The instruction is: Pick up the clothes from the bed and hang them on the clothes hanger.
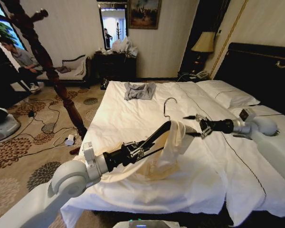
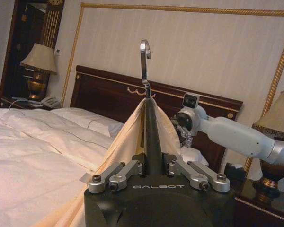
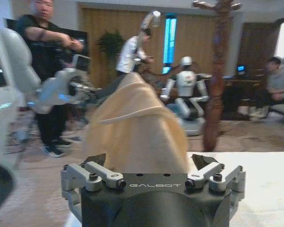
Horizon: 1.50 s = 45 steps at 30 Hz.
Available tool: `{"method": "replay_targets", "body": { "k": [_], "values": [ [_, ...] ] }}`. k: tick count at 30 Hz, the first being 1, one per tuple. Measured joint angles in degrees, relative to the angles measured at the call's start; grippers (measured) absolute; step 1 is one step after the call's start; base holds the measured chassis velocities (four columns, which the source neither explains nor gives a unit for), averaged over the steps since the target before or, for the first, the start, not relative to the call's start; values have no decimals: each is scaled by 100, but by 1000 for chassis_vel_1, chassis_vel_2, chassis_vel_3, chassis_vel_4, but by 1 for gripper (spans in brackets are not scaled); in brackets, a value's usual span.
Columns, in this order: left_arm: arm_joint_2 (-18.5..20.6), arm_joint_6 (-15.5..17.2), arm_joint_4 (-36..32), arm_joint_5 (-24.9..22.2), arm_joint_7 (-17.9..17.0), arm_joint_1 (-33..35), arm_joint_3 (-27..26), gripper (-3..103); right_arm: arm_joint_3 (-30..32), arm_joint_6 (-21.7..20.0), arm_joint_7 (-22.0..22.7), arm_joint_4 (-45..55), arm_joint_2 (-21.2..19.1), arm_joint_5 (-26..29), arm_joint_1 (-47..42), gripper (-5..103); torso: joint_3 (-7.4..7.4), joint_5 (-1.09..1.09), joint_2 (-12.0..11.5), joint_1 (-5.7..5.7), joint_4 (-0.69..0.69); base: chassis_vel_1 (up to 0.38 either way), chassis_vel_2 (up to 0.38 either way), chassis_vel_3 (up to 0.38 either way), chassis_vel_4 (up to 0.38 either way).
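The black clothes hanger (image 1: 157,134) is held above the bed (image 1: 133,116) with its silver hook (image 1: 168,105) pointing up. My left gripper (image 1: 141,149) is shut on one of its arms. In the left wrist view the hanger (image 2: 151,132) runs straight out from the left gripper (image 2: 154,163). The cream-yellow clothes (image 1: 173,145) are draped over the hanger and trail down onto the sheet. My right gripper (image 1: 194,126) is open right beside the shirt's far edge. In the right wrist view the clothes (image 3: 132,127) sit in front of the right gripper (image 3: 149,163), between its spread fingers.
A grey garment (image 1: 139,90) lies at the bed's far end. A dark wooden coat stand (image 1: 47,61) leans over the carpet to the left, with cables at its foot. White pillows (image 1: 228,92) and the black headboard (image 1: 261,66) are on the right.
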Motion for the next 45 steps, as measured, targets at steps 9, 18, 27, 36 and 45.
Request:
{"method": "replay_targets", "body": {
  "k": [9,18,27,36,45],
  "values": [
    [-5,40,-166,-73,4,24,6,18,-61,-74,-226,43,88,-63,45,86,0,0,0,0,0,0,0,0,0],
    [8,68,-208,-102,15,-32,50,18,-44,9,-277,71,139,-84,7,56,0,0,0,0,-1,0,0,0,0],
    [1,47,-136,-123,43,-136,43,18,32,177,-148,178,89,14,-94,29,0,-1,0,0,0,0,0,0,0],
    [-32,-41,-30,-61,27,-230,-16,18,137,406,229,291,98,87,-186,23,0,0,0,0,0,0,0,0,0],
    [-30,-40,-89,275,-210,-83,-347,39,185,558,129,291,94,20,-182,22,0,-1,0,0,0,0,0,0,0]
  ]
}}
